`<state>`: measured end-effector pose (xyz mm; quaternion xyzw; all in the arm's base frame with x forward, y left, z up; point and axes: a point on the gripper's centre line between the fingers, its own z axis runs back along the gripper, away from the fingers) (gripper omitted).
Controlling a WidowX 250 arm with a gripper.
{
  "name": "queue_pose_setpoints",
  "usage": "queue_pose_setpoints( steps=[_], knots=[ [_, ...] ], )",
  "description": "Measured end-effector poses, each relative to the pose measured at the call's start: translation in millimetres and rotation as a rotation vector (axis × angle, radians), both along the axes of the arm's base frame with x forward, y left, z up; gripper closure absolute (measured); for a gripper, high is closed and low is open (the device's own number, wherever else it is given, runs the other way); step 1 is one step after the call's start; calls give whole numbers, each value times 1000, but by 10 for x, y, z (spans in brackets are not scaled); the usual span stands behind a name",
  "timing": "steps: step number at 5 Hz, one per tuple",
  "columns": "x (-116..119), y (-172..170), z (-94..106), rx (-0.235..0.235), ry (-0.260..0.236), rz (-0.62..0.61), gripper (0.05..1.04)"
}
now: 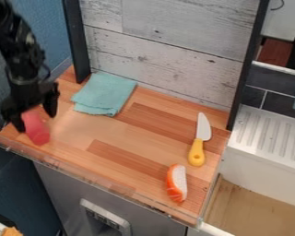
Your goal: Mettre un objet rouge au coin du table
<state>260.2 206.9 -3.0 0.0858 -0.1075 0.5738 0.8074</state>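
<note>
Wooden planks make up the tabletop point(122, 131); over its left end in the view hangs the black gripper point(36, 123), near a folded teal cloth point(105, 93). Towards the right lies a yellow-handled knife point(198, 150), then an orange-and-white food piece point(177, 183), while the red object point(37, 130) sits by the left corner, between the spread jaws.
</note>
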Motion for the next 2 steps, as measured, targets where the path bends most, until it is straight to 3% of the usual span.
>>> queue_pose_setpoints(
  steps=[1,2],
  knots=[
    [47,-35,226,20,-48,13,84],
    [86,-66,310,42,-10,37,84]
  ],
)
